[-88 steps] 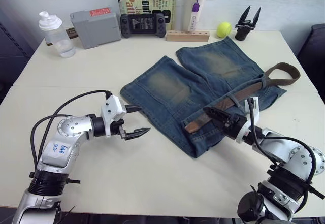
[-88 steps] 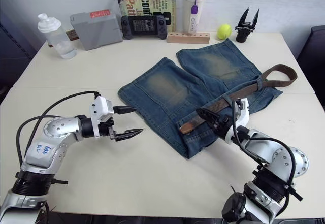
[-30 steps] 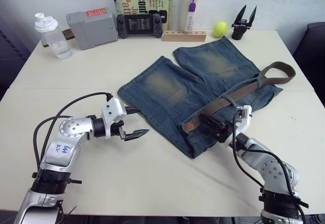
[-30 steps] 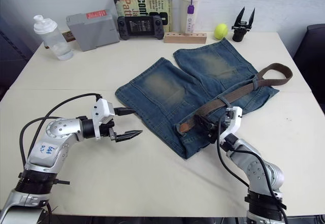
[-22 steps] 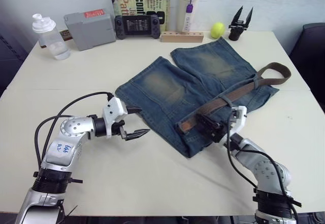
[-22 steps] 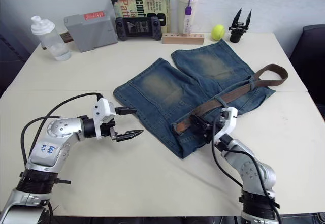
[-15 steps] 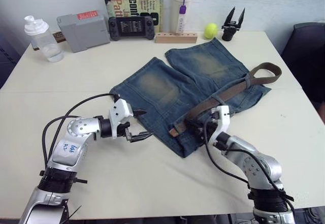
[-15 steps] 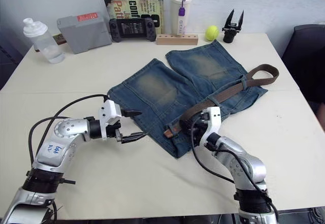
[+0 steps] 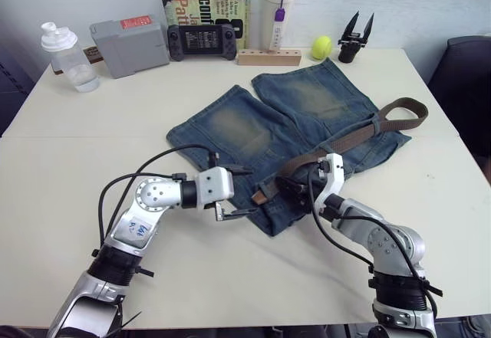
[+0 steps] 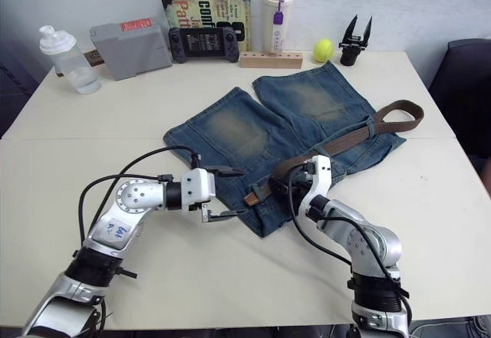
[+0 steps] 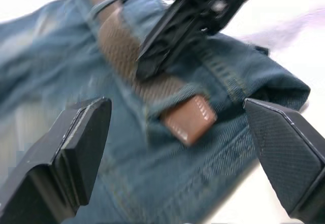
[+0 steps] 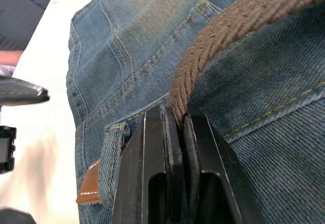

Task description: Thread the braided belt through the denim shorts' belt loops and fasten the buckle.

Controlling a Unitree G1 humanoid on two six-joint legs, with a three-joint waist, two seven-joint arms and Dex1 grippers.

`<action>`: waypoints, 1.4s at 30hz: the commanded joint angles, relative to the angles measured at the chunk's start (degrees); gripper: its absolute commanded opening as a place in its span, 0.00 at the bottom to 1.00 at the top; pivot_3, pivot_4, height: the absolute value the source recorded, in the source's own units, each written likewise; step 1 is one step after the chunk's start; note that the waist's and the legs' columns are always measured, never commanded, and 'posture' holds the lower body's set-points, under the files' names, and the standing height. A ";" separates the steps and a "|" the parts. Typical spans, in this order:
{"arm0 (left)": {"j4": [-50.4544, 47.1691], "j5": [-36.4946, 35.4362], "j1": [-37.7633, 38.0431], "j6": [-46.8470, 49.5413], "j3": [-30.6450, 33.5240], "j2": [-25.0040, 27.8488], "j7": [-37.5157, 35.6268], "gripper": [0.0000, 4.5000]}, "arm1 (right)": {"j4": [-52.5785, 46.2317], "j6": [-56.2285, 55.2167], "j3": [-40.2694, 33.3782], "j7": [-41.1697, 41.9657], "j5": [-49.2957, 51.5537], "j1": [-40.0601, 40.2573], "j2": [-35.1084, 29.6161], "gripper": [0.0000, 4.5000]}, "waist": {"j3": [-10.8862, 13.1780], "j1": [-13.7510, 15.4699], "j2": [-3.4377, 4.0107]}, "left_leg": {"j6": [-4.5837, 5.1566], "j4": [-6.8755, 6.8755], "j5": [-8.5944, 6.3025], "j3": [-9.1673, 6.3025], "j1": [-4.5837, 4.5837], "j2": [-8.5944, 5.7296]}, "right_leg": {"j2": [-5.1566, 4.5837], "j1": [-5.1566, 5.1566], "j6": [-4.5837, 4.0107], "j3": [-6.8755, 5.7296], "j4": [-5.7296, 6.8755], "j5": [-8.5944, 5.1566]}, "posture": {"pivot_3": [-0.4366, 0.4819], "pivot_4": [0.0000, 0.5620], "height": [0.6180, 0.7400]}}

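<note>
The denim shorts (image 9: 238, 127) lie flat in the middle of the table, waistband toward me. The braided belt (image 9: 349, 140) runs along the waistband and curls into a bend off the right side. Its smooth leather tip (image 11: 190, 122) pokes out from under a belt loop (image 12: 112, 158) near the shorts' near corner. My right gripper (image 9: 290, 188) is shut on the belt strap just behind that loop. My left gripper (image 9: 242, 191) is open, its fingers spread on either side of the tip, a short way from it. The buckle is hidden.
Along the back edge stand a shaker bottle (image 9: 61, 54), a grey box (image 9: 129, 45), a game console (image 9: 203, 39), a book (image 9: 207, 4), a tumbler (image 9: 278, 12), a wooden block (image 9: 268, 57), a tennis ball (image 9: 321, 47) and a spare black gripper (image 9: 354, 39).
My left gripper has swung right, from open table to the shorts' near corner by the belt tip. The right gripper has closed on the belt. The camera has shifted.
</note>
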 commanded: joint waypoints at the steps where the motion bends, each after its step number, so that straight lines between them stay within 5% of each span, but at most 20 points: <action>1: 4.31 4.03 -2.13 -10.58 -2.32 -1.19 0.76 1.00 | -2.82 4.16 -1.21 -0.59 3.86 -0.43 -0.90 0.47 | -0.02 -0.01 0.05 | 0.02 0.00 0.00 0.02 0.00 -0.01 | -0.01 0.00 0.00 -0.01 0.00 0.00 | 0.48 0.27 0.65; 4: 8.77 7.46 -4.26 -17.01 -2.42 -0.93 3.01 1.00 | -4.63 8.04 -5.66 -1.98 9.13 -0.92 -2.68 0.74 | -0.02 0.14 0.05 | 0.06 0.02 0.01 -0.01 -0.05 -0.03 | -0.04 -0.01 0.00 -0.03 0.00 0.00 | 0.48 0.27 0.65; 13: 15.48 17.63 -7.95 -29.29 -1.88 -1.29 14.81 1.00 | -8.75 15.97 -12.13 -2.85 22.23 -1.47 -13.98 0.74 | 0.01 1.54 0.11 | 0.36 0.16 -0.08 -0.05 -0.17 -0.23 | -0.29 0.00 0.04 -0.08 -0.03 0.02 | 0.48 0.27 0.65; 24: 16.22 22.18 -7.14 -32.94 -2.26 -1.77 21.80 1.00 | -8.74 14.01 -11.07 -6.14 24.39 -0.68 -17.83 0.74 | 0.01 1.56 0.11 | 0.39 0.17 -0.08 -0.07 -0.22 -0.23 | -0.29 0.01 0.05 -0.15 -0.03 0.03 | 0.48 0.27 0.65; 28: 15.85 21.61 -6.53 -33.73 -2.54 -1.26 21.90 0.68 | -8.26 13.44 -10.15 -5.97 22.78 0.45 -19.45 0.75 | 0.01 1.56 0.11 | 0.41 0.18 -0.08 -0.07 -0.22 -0.23 | -0.31 0.01 0.06 -0.15 -0.03 0.03 | 0.48 0.27 0.65; 34: 15.46 20.45 -5.85 -34.29 -2.94 -0.77 20.87 0.06 | -6.47 10.18 -7.89 -4.37 14.30 1.47 -23.93 0.75 | 0.01 1.59 0.11 | 0.41 0.18 -0.08 -0.07 -0.22 -0.23 | -0.30 0.01 0.06 -0.16 -0.04 0.03 | 0.48 0.27 0.65; 37: 15.75 20.55 -5.87 -34.16 -3.04 -0.71 20.81 0.01 | -5.51 5.91 -7.50 -0.94 8.66 0.75 -27.80 0.75 | 0.01 1.64 0.11 | 0.42 0.20 -0.08 -0.06 -0.22 -0.24 | -0.31 0.01 0.06 -0.16 -0.04 0.03 | 0.48 0.27 0.65; 42: 16.42 20.92 -5.80 -33.95 -3.12 -0.48 20.88 0.00 | -2.58 -0.23 -8.86 4.34 4.48 -1.05 -29.95 0.22 | 0.01 1.62 0.11 | 0.41 0.19 -0.08 -0.06 -0.21 -0.24 | -0.28 0.01 0.06 -0.22 -0.04 0.03 | 0.48 0.27 0.65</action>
